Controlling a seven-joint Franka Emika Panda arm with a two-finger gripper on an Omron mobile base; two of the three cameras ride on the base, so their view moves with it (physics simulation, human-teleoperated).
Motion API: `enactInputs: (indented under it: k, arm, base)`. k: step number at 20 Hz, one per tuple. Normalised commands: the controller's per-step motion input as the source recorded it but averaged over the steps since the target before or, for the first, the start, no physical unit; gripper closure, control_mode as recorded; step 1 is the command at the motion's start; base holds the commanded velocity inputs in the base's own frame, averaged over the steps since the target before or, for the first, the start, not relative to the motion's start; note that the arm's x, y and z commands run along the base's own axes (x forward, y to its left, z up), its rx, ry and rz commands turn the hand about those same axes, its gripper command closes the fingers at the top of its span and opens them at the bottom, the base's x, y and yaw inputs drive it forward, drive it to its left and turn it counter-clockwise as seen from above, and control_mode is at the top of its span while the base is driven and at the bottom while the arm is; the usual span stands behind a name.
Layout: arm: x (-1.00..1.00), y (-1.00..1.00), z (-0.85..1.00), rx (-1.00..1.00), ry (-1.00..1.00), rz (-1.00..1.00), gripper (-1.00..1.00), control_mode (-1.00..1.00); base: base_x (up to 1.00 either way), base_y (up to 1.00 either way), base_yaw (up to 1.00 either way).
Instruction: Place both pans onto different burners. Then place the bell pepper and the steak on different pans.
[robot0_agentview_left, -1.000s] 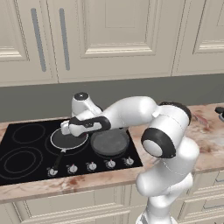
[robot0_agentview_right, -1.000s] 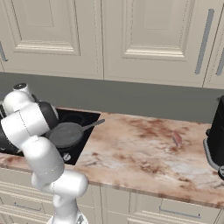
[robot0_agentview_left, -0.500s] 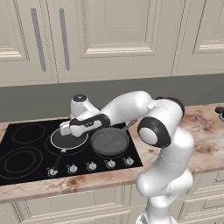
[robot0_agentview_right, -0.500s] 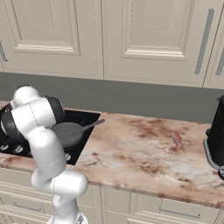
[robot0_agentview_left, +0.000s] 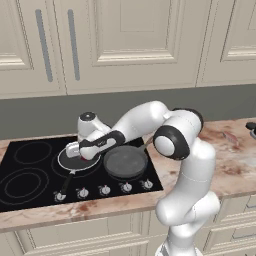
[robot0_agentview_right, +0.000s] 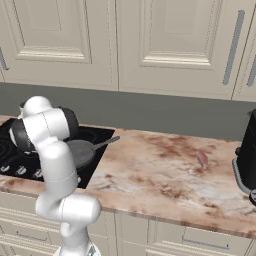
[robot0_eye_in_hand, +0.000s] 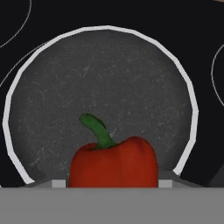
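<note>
Hovering over shallow pan (robot0_eye_in_hand: 100, 87) — tool (robot0_agentview_left: 80, 151) seemingly gripping bell pepper (robot0_eye_in_hand: 113, 162)

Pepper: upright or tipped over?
Tipped over: in the hand view, the pepper shows its green stem pointing sideways, over the dark pan.

You have two pans on the glossy black cooktop (robot0_agentview_left: 30, 170), side by side on separate burner rings. The shallow dark pan (robot0_eye_in_hand: 65, 100) has a pale rim and a speckled floor; its long black handle (robot0_agentview_left: 66, 181) points toward the knobs. The deeper grey pan (robot0_agentview_left: 125, 161) sits to its right, handle reaching out over the marble counter. The red bell pepper (robot0_eye_in_hand: 113, 162), green stem sideways, shows above the shallow pan's floor. The pale pink steak (robot0_agentview_right: 202, 158) lies flat on the counter, well apart from the cooktop.
</note>
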Motion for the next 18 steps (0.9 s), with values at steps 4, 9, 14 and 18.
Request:
enactInputs:
  k: [4, 9, 14, 18]
  arm:
    - [0.02, 0.03, -0.01, 0.0, 0.01, 0.0, 1.0, -1.0]
    - [0.01, 0.04, -0.01, 0.0, 0.0, 0.0, 1.0, -1.0]
    - [0.05, 0.01, -0.1, -0.01, 0.0, 0.0, 1.0, -1.0]
    - [0.05, 0.0, -0.1, 0.0, 0.0, 0.01, 1.0, -1.0]
  base:
    - [0.0, 0.0, 0.0]
    - [0.0, 0.0, 0.0]
    - [0.0, 0.0, 0.0]
    - [0.0, 0.0, 0.0]
